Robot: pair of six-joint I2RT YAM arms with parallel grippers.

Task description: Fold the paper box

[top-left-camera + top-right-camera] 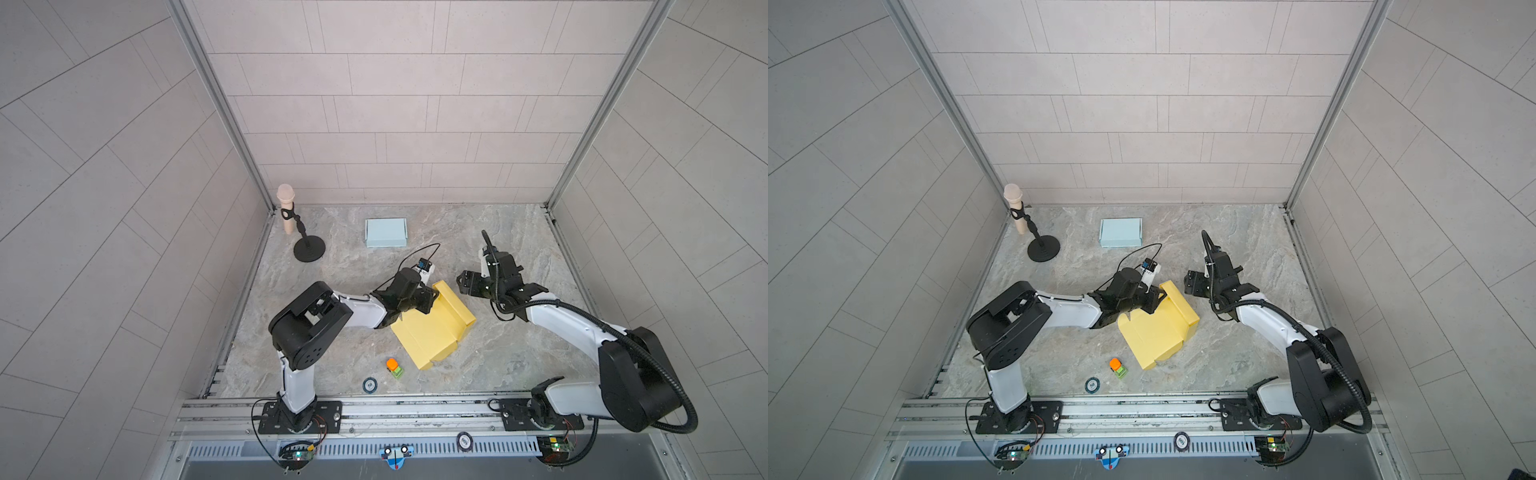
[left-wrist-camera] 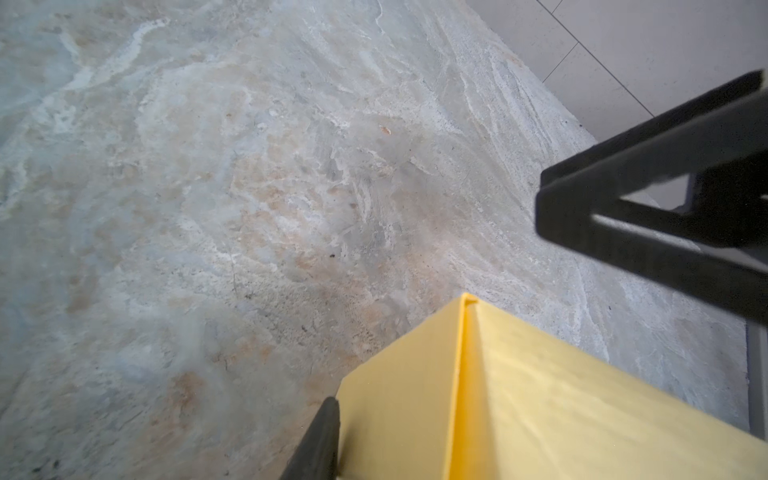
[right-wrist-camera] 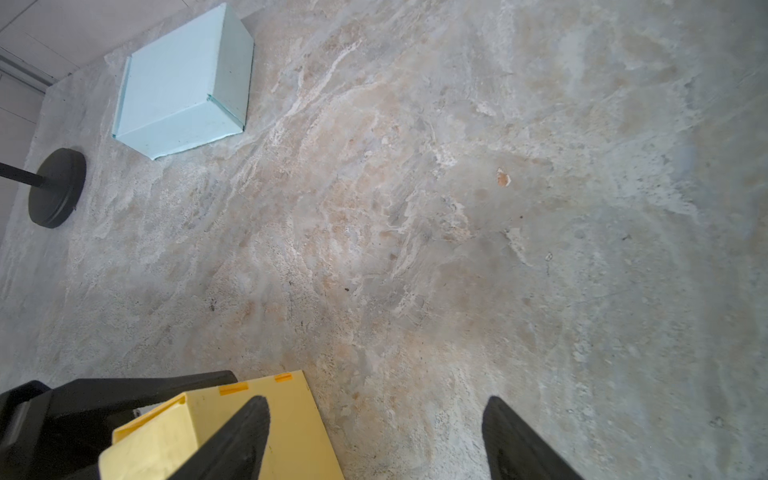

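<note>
Left claw (image 1: 430, 301) sits at the far corner of the yellow box (image 1: 432, 332). One finger (image 2: 322, 436) lies against the outside of a raised wall and its partner is hidden behind the paper, so I cannot tell whether it is clamped. Right claw (image 3: 376, 409) hangs just beside that same end of the box, jaws wide apart with nothing between them.

The box lies mid-desk (image 1: 519, 365), between the two arms. By my reckoning the job is partway. The end wall nearest the right claw stands up and a short side wall beside it is partly up. The rest of the sheet lies flat, and no lid is closed yet.

Its long axis runs diagonally, front-left to back-right, with the raised end at the back-right. Near its front corner sits a small orange-and-green toy (image 1: 395, 368), and a pale blue box (image 1: 385, 232) rests well apart at the back.
</note>
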